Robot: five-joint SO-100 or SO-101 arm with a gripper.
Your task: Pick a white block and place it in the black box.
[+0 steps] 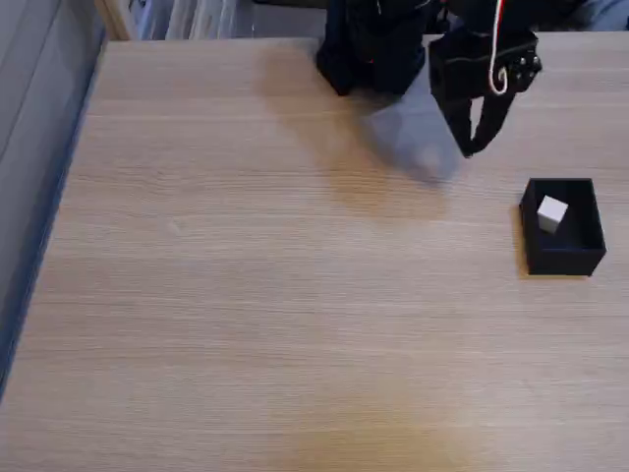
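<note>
The pincer (472, 146), its opening unclear, hangs near the table's far edge; white block (551, 213) sits inside black box (562, 258).

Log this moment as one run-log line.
end effector: above table, away from box, state unclear | white block: inside black box | table: wooden

1. We see the white block (551, 213), a tiny plain cube with sharp edges, lying inside the black box. It sits turned at a slight angle to the walls, toward the box's left and far part, with its top face brightly lit.

2. We see the black box (562, 258), small, matte, rectangular and open-topped with thin walls. It stands upright on the tabletop at the right side of the scene, at middle depth, several times wider than the cube.
</note>
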